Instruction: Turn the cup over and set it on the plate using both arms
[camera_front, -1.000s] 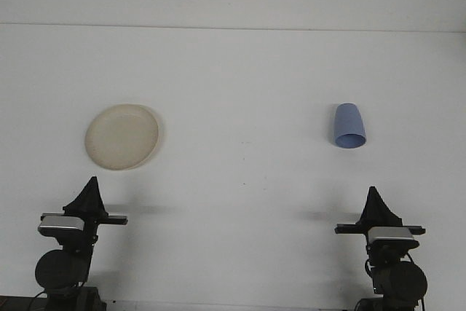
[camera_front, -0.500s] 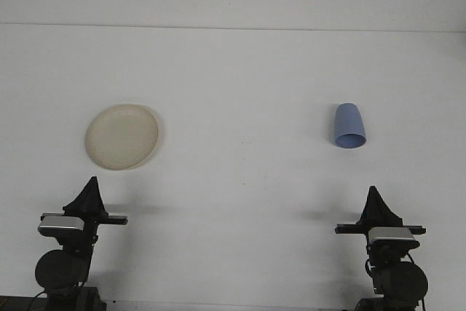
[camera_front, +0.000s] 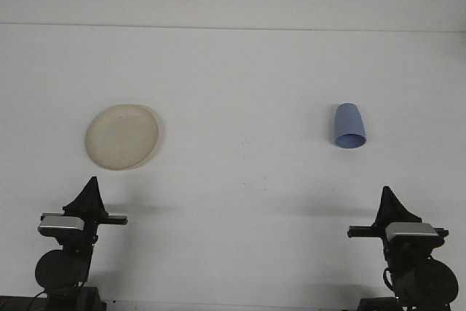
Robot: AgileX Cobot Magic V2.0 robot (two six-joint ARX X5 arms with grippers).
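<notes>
Opening stage: a small blue plastic cup lies on its side on the white table, well apart from the round cream plate. Left gripper and right gripper rest low; finger spacing cannot be told. Next, reaching the cup seems required.

the white worktop lies open around the blue cup and the cream plate, which sit well apart.
</notes>
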